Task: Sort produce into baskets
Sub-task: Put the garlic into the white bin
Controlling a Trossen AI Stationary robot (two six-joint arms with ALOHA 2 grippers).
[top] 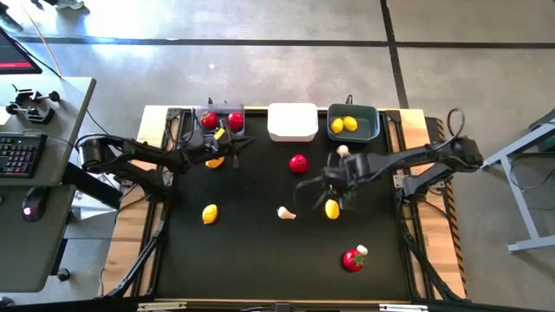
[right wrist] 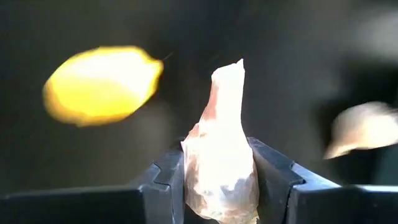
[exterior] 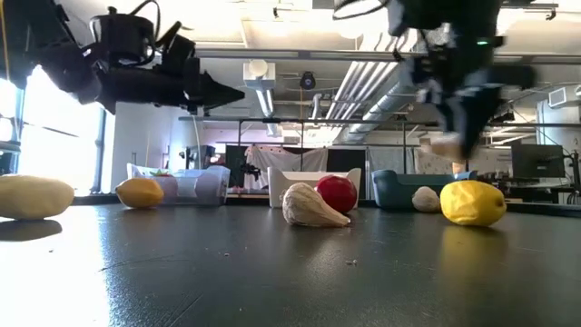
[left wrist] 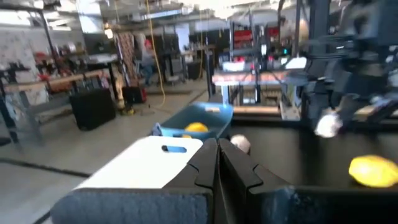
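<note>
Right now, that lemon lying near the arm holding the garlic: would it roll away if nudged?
Probably a little. The lemon looks oval with pointed ends, so it would likely wobble or spin rather than roll far. Its smooth skin may slide on the dark table. It seems rigid, not squashy.

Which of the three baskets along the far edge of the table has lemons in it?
The dark teal basket, the right-hand one of the row, holds two lemons. The grey basket holds tomatoes, and the white basket shows nothing.

A black worktop (top: 251,251) sits on a grey concrete floor (top: 260,78). Beside it, a grey desk (top: 35,217) carries a keyboard (top: 17,154) and a mouse (top: 32,205).
</note>
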